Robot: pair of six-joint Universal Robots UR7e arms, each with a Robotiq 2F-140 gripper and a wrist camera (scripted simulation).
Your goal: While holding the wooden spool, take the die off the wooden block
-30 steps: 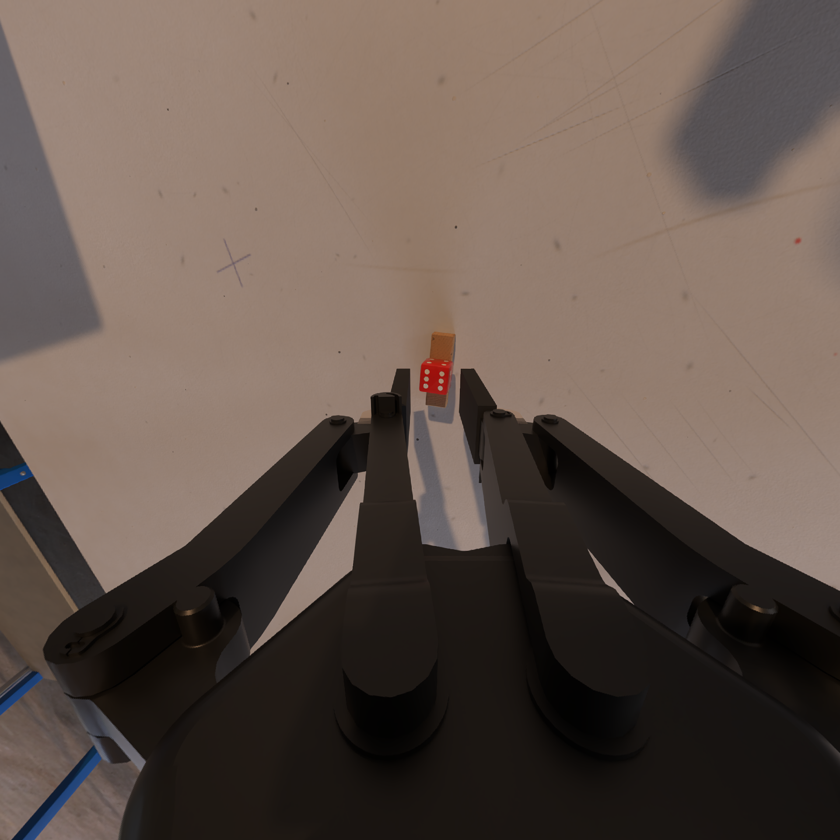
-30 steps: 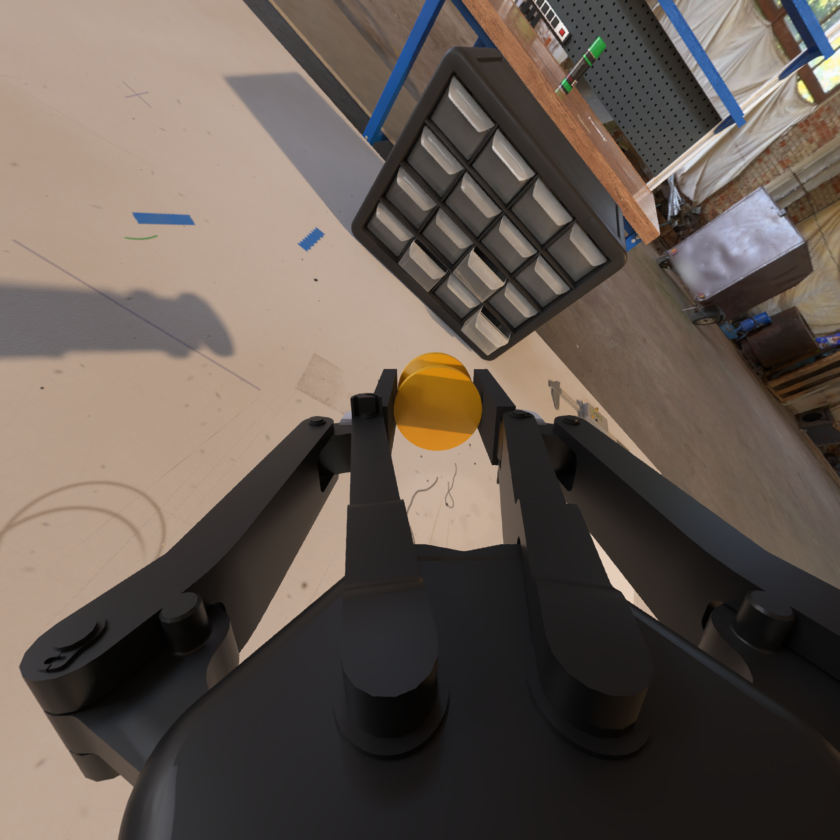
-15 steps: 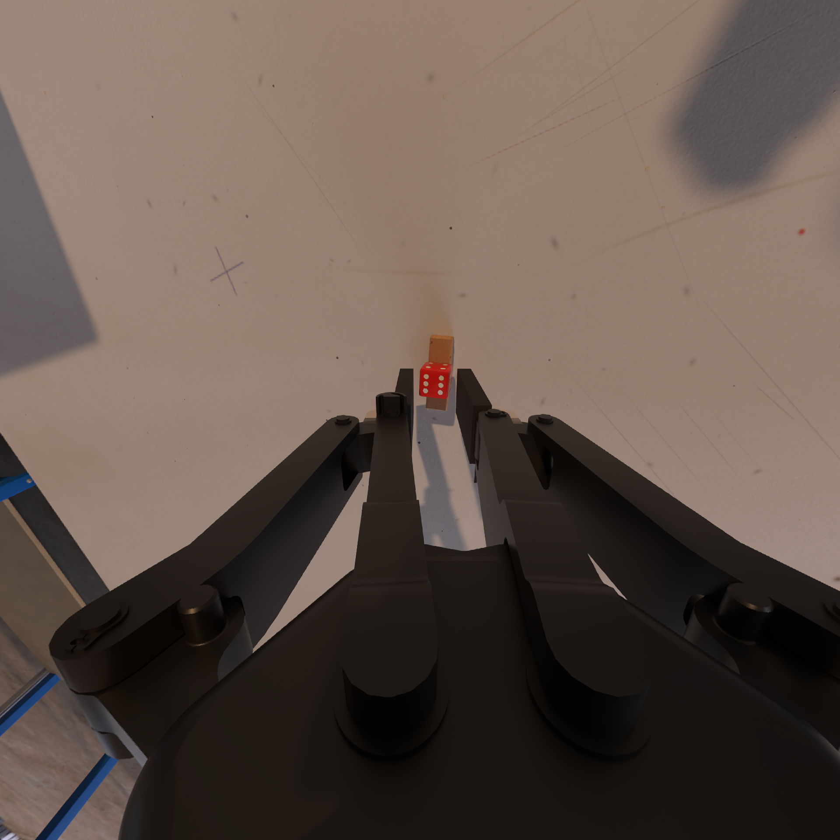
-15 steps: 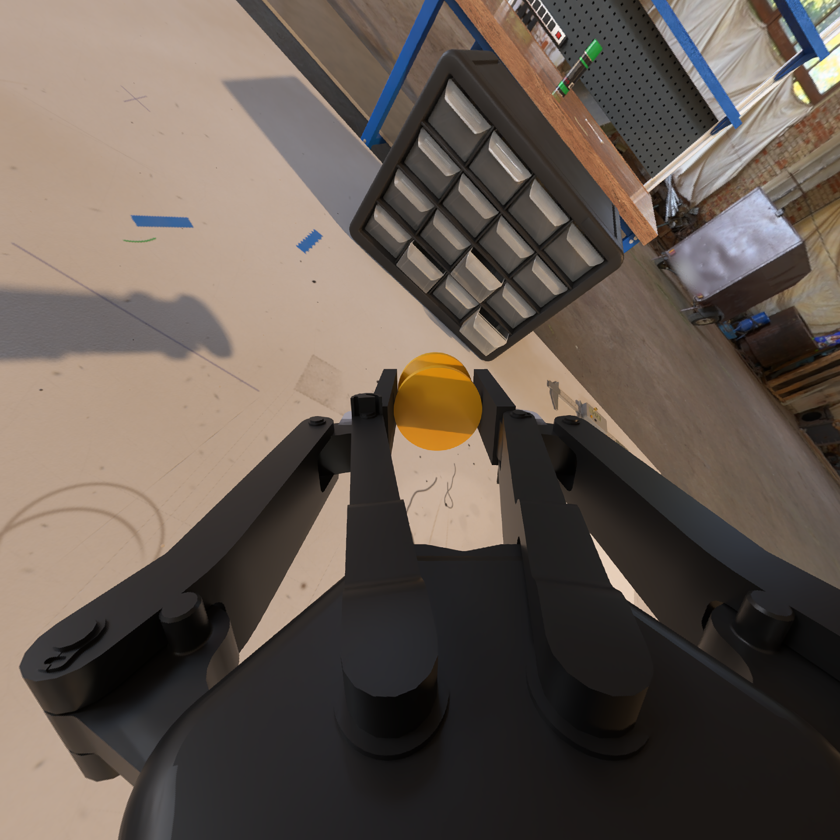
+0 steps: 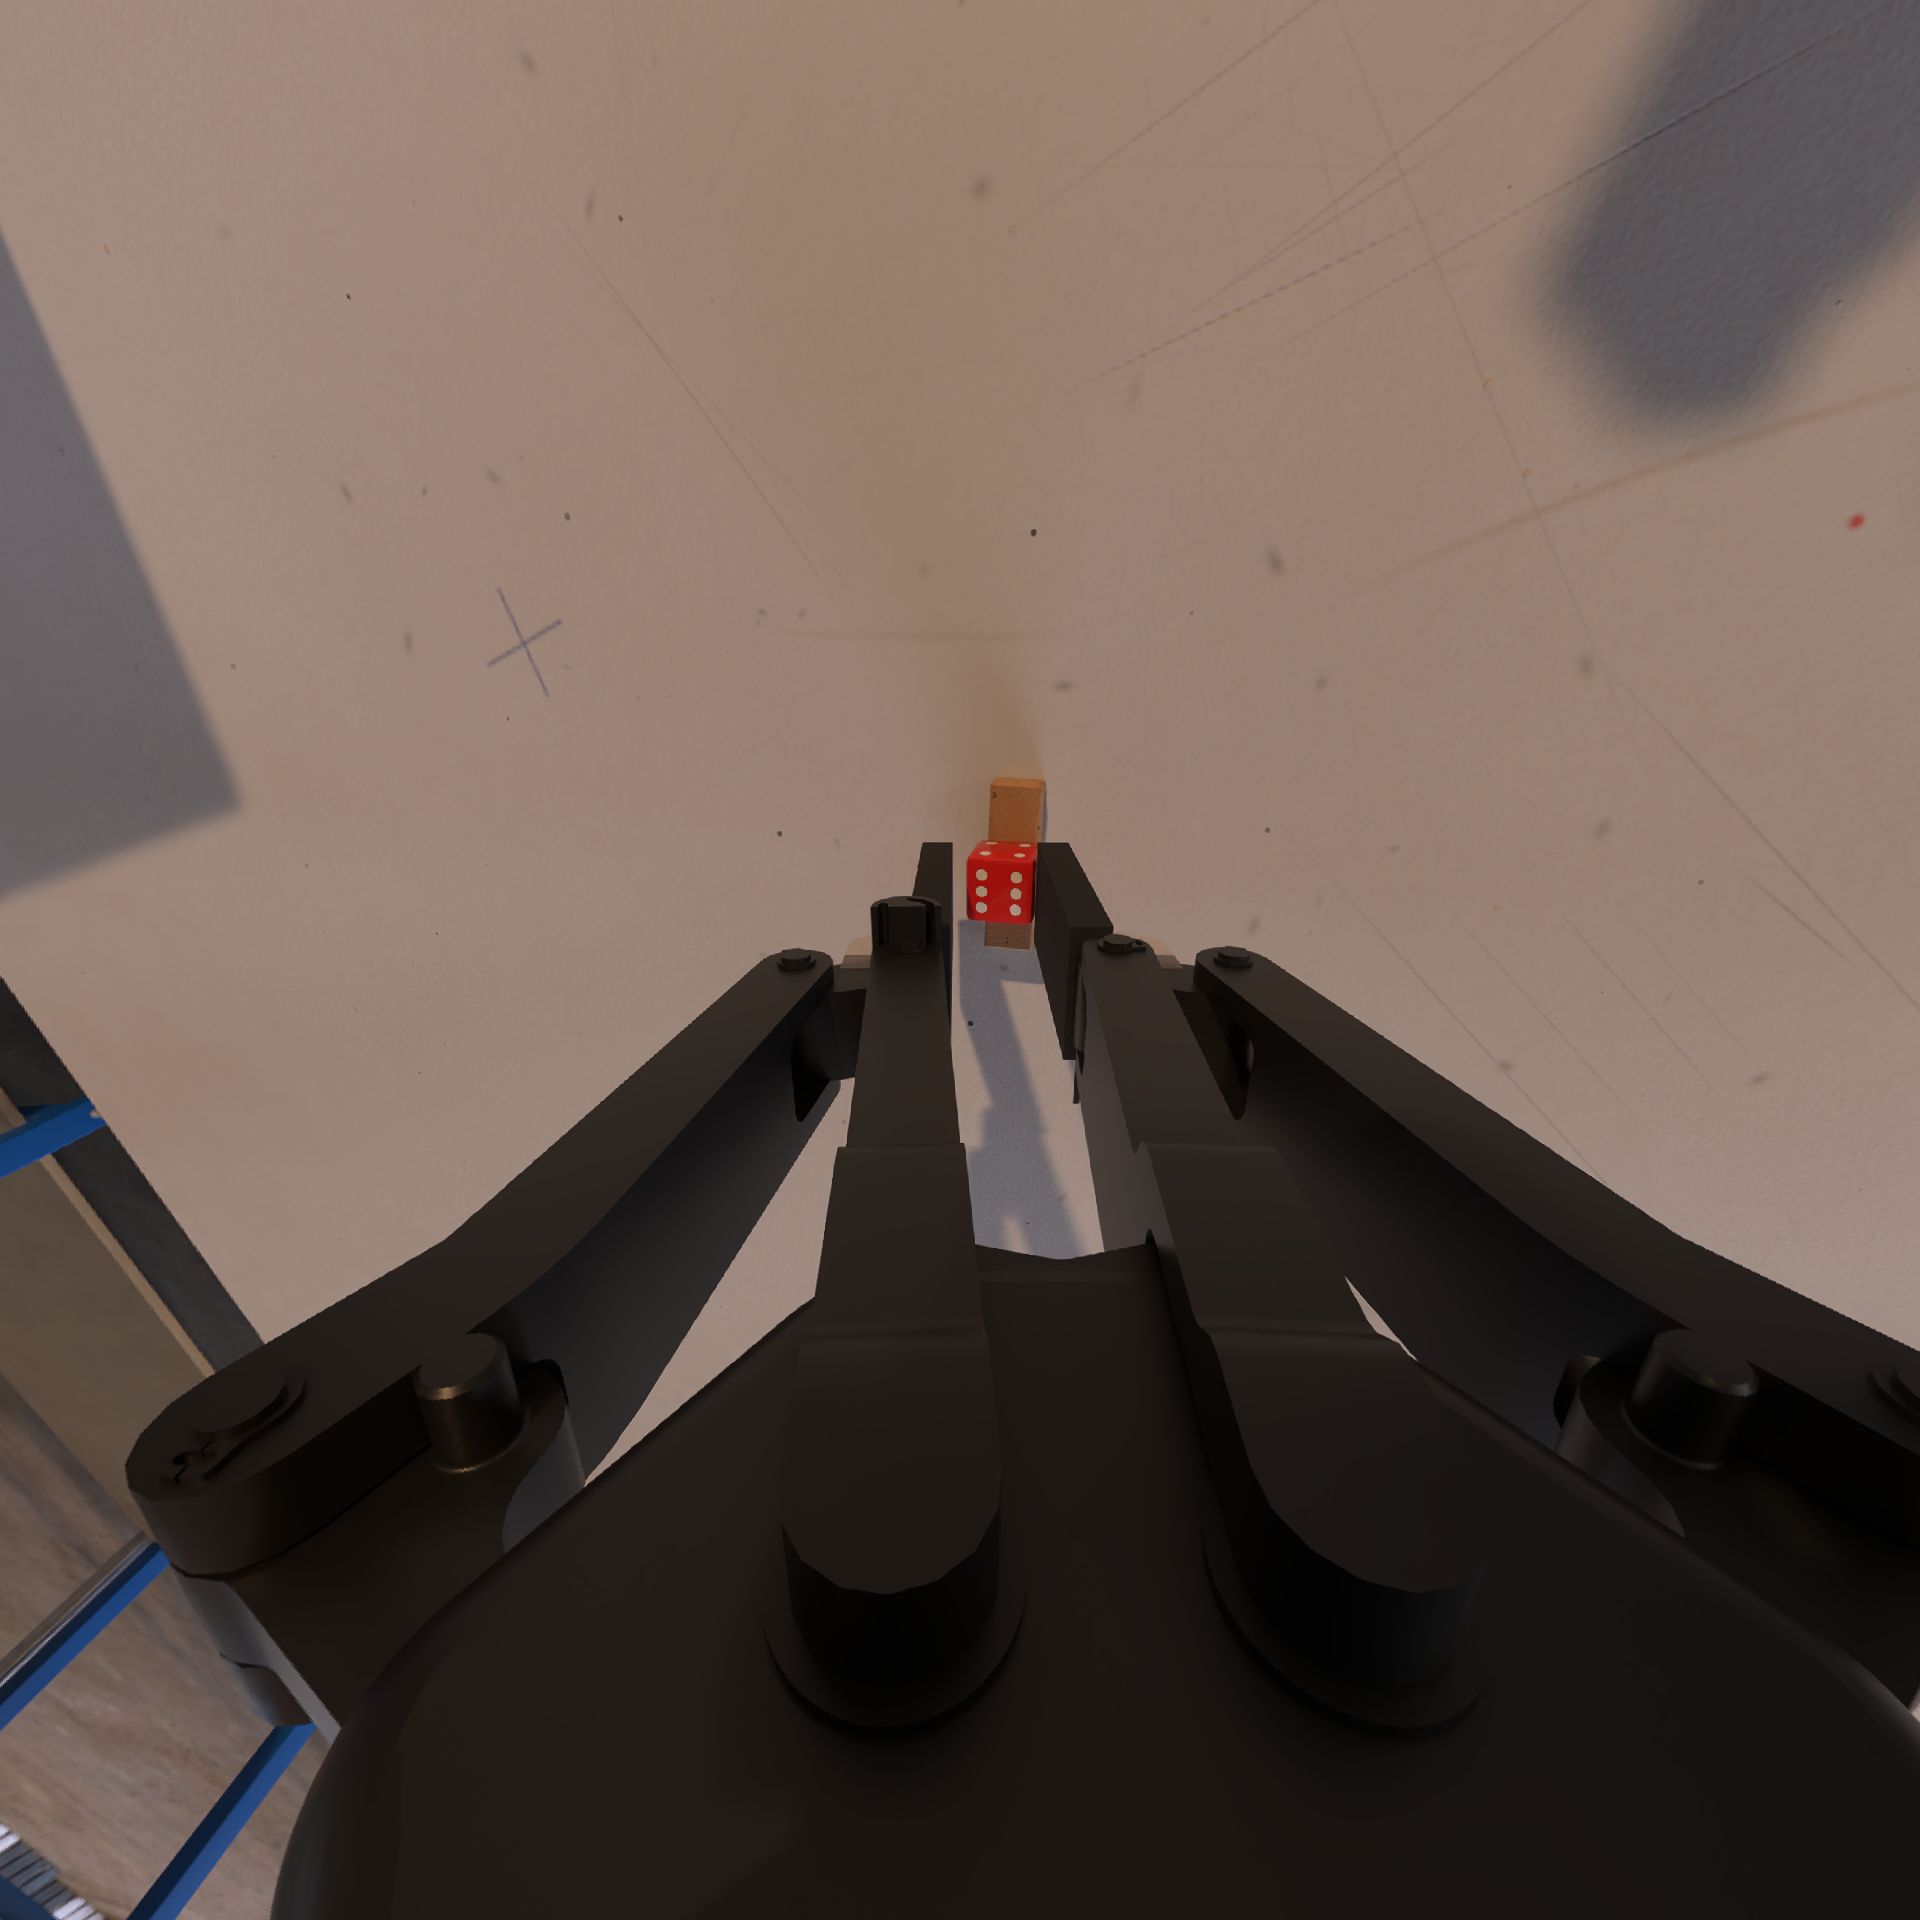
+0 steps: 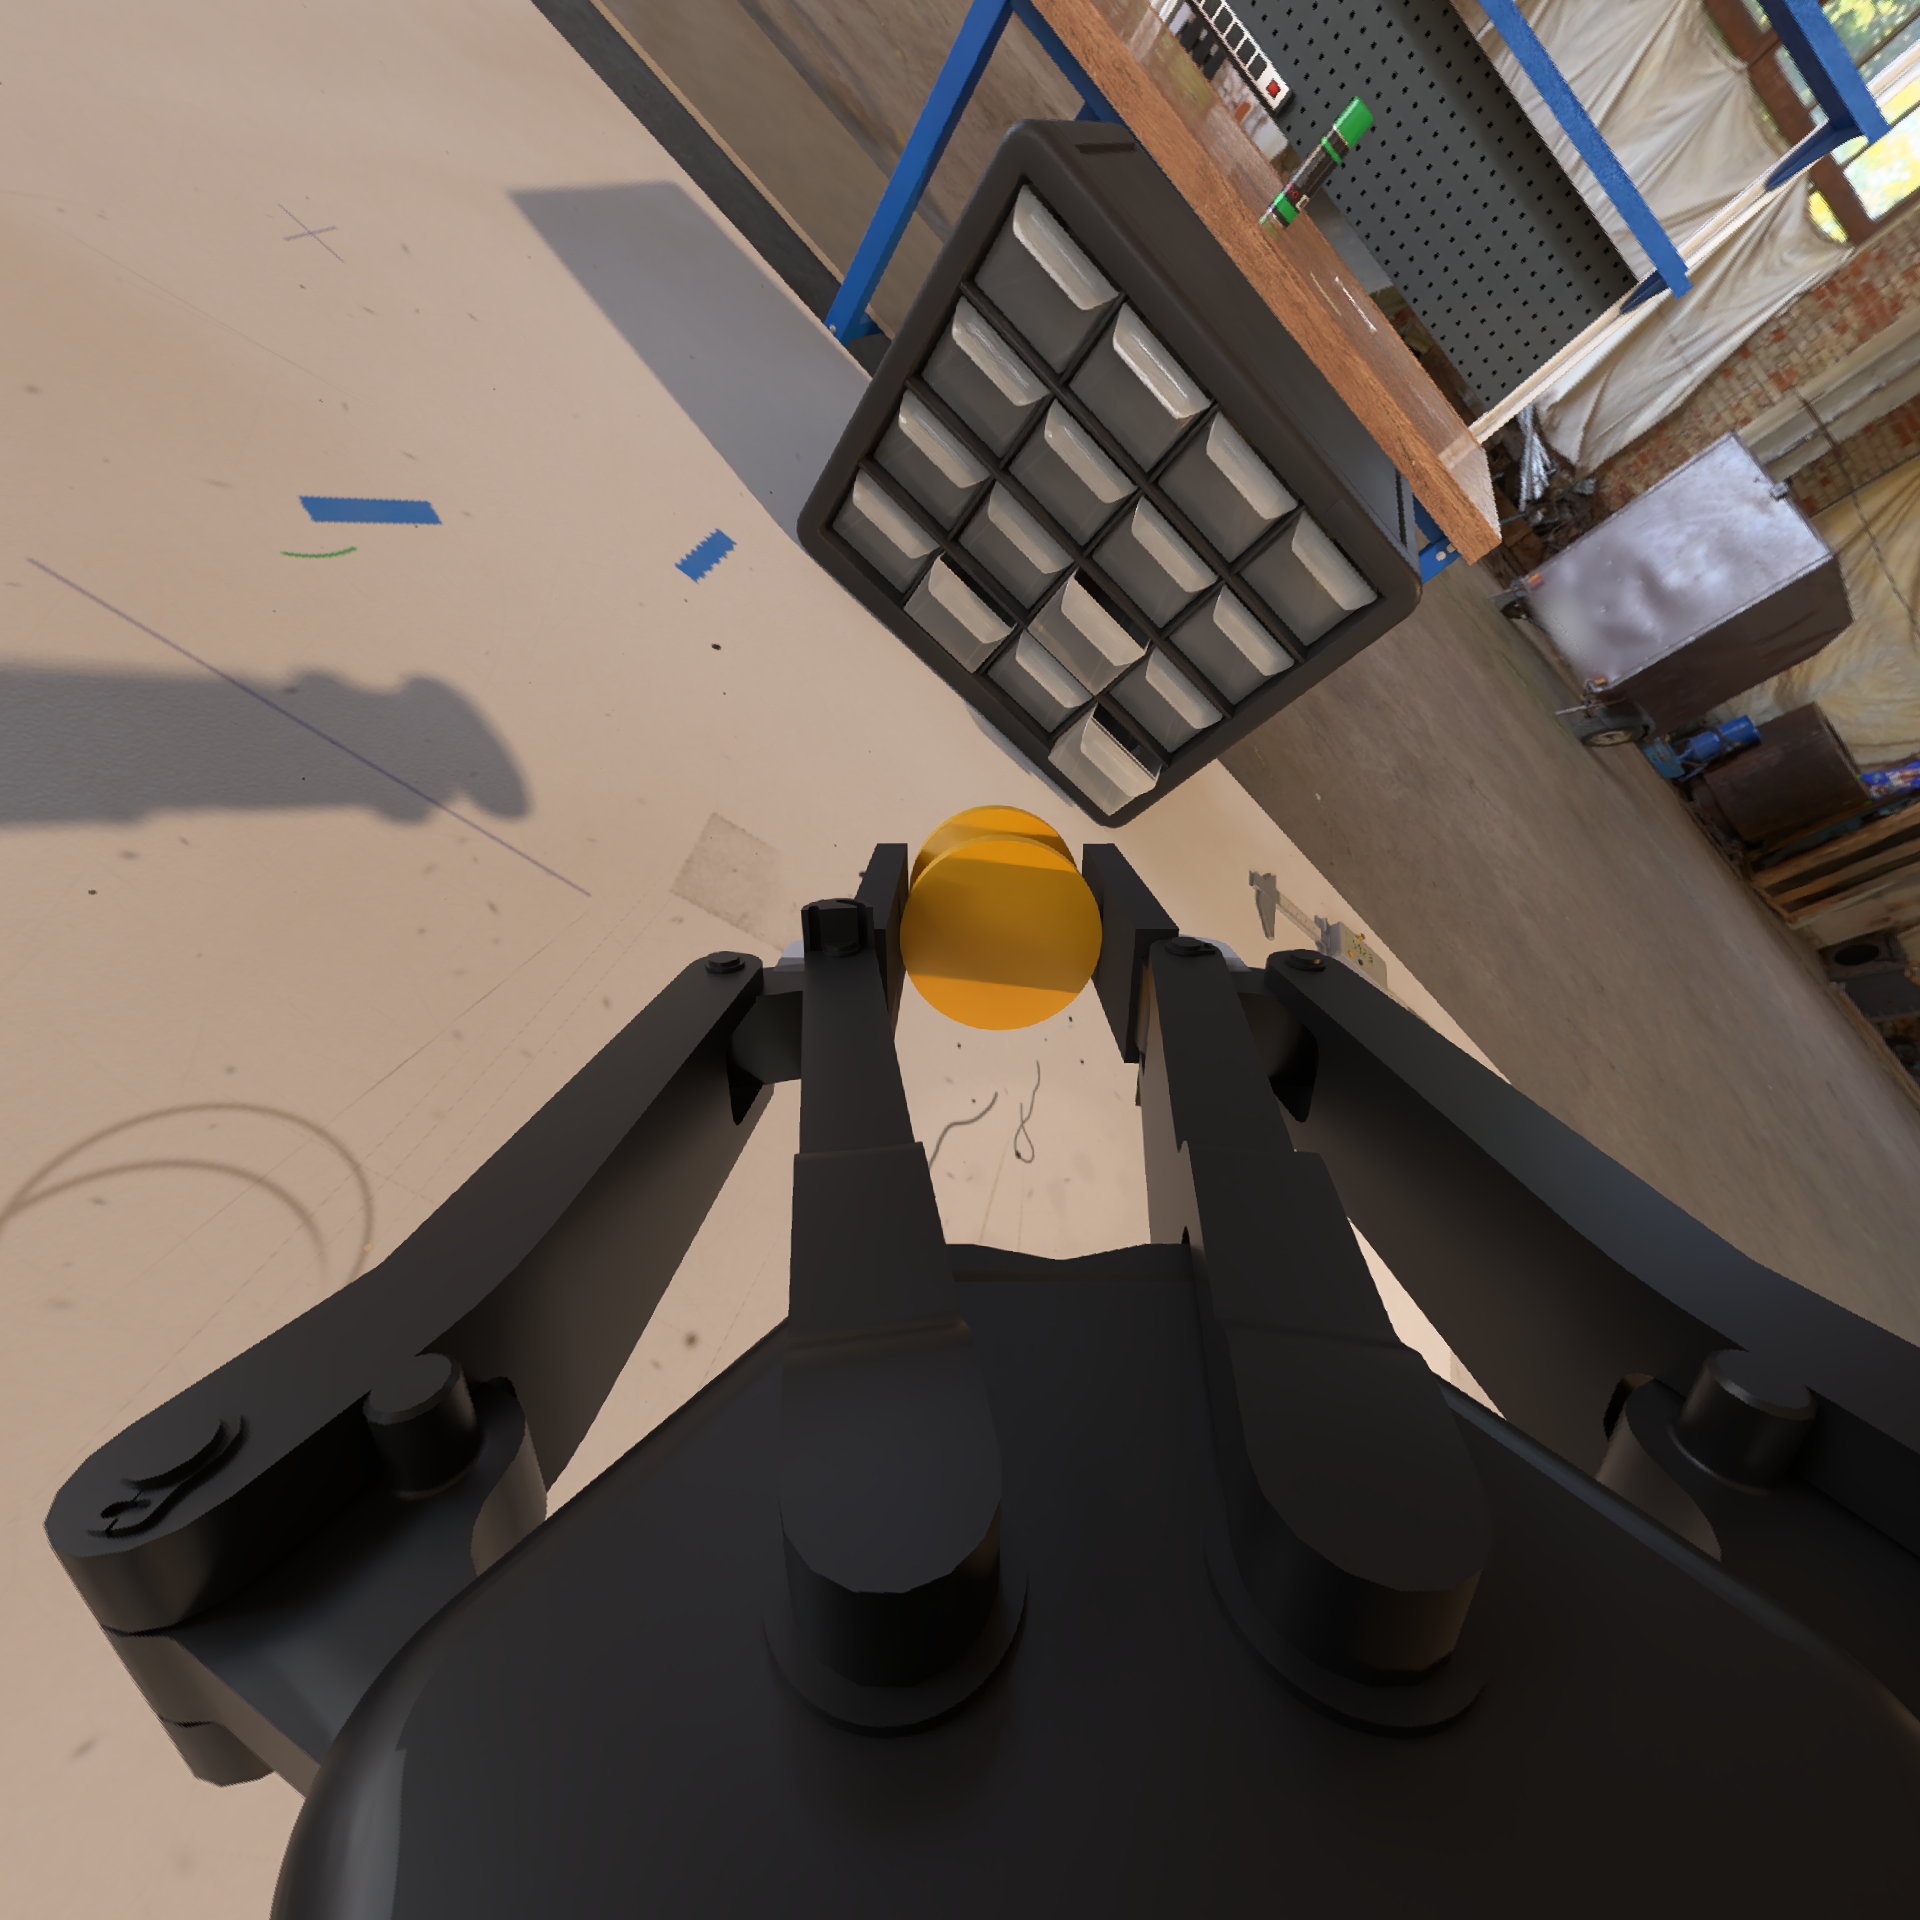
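Red die with white pips [image 5: 1001, 881] sits on tan wooden block [image 5: 1016, 808], mid-surface [image 5: 1247, 623], between left claw [image 5: 995, 883] fingertips. Orange wooden spool [image 6: 1000, 928] between right claw [image 6: 1000, 914] fingertips, above surface. Black multi-drawer parts cabinet [image 6: 1101, 499] at surface's far edge, behind spool.

Left tool [image 5: 1000, 883] straddles red die [image 5: 1001, 881] atop wooden block [image 5: 1016, 808] on desk [image 5: 1039, 364]; contact unclear.
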